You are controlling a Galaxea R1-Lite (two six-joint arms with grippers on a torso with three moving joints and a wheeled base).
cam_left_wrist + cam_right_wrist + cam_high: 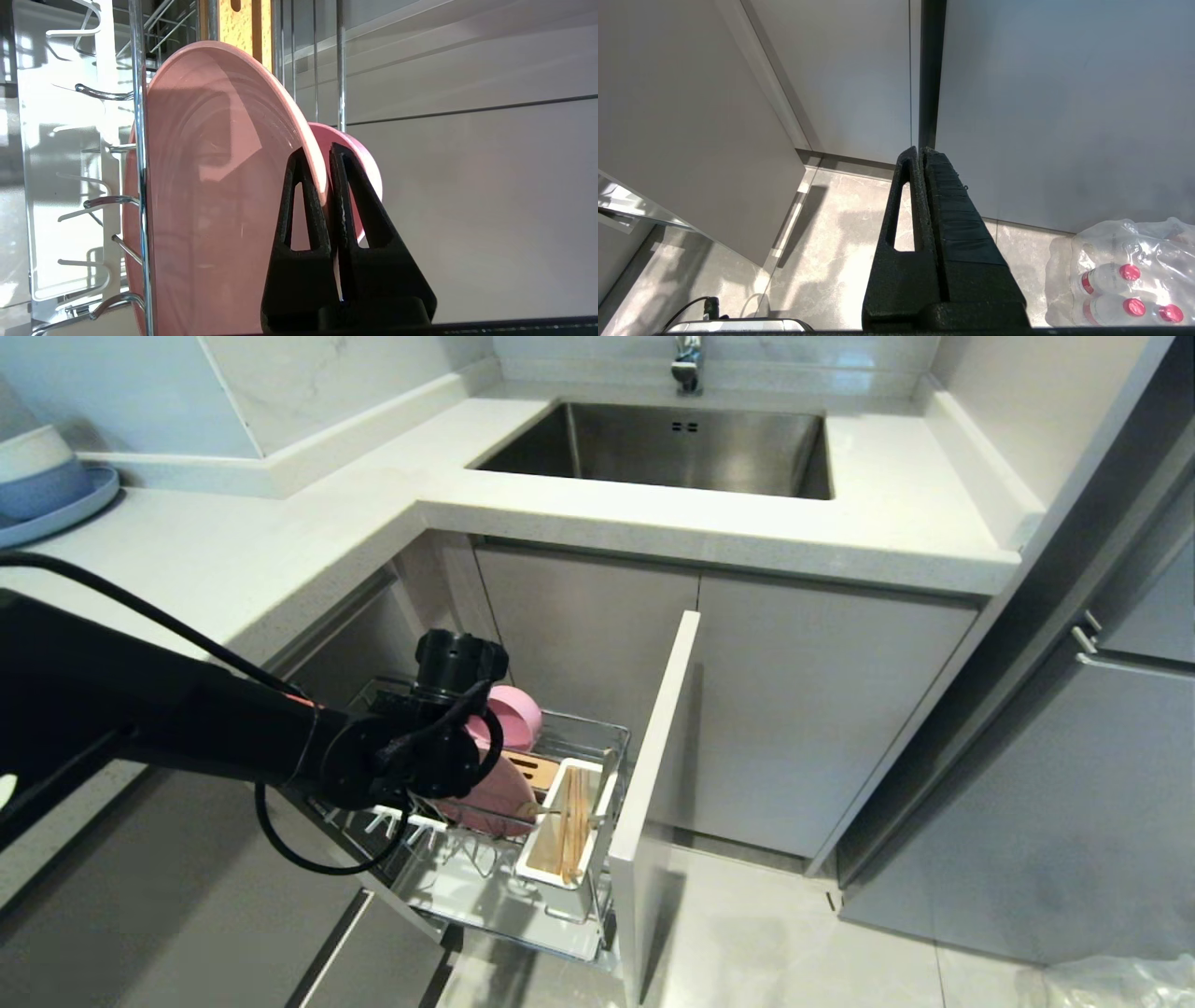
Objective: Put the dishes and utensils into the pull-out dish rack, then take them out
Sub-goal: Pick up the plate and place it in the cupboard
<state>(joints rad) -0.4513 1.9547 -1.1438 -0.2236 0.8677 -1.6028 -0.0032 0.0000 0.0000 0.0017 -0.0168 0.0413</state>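
The pull-out dish rack stands drawn out below the counter, its grey door front facing right. A pink plate stands on edge between the prongs, with a pink bowl behind it. In the left wrist view my left gripper is shut on the plate's rim, and the bowl shows just past the fingers. Light-wood chopsticks stand in the white utensil holder. My left arm reaches over the rack and hides the gripper in the head view. My right gripper hangs shut and empty over the floor.
The sink lies behind the rack in the white counter. A blue plate with bowls sits at the counter's back left. A tall grey cabinet stands on the right. A wrapped pack of bottles lies on the floor.
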